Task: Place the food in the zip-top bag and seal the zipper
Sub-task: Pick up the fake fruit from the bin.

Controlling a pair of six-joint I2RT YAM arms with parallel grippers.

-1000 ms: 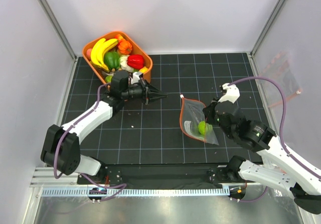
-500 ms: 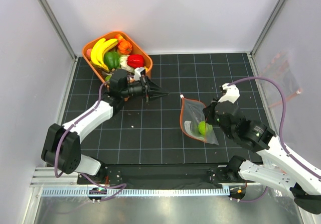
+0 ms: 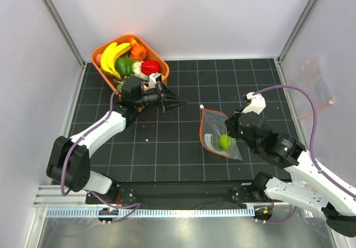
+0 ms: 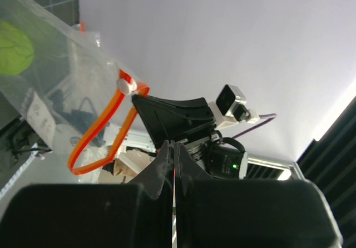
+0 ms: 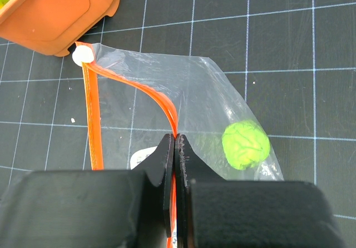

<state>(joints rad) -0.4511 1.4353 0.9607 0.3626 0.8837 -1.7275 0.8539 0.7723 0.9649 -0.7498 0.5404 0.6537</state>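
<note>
Where only the overhead view is consulted, the left gripper (image 3: 178, 103) is placed over the bench (image 3: 167, 148) just beside the orange tub (image 3: 162, 64) and well apart from the zip-top bag (image 3: 214, 127), though the state of its jaws cannot be judged there. In the left wrist view its two fingers are shown pressed together with nothing held. The right gripper (image 5: 174, 138) is largely masked by its own arm from above. In the right wrist view it is found clamped on one strip of the zipper (image 5: 161, 100), which is bowed away from the other strip, so the mouth is recorded as open. Both strips are seen to meet at the white tab (image 5: 81, 54), which lies near the tub's corner. One lime-green piece (image 5: 245, 145) is noted inside the bag, towards its closed end, and is confirmed in all three views. The heaped food (image 3: 125, 62) in the tub, with yellow, green, red and orange pieces, is shown properly only from overhead. From the right wrist only the tub's outer wall and rim and a little of the food are seen.
</note>
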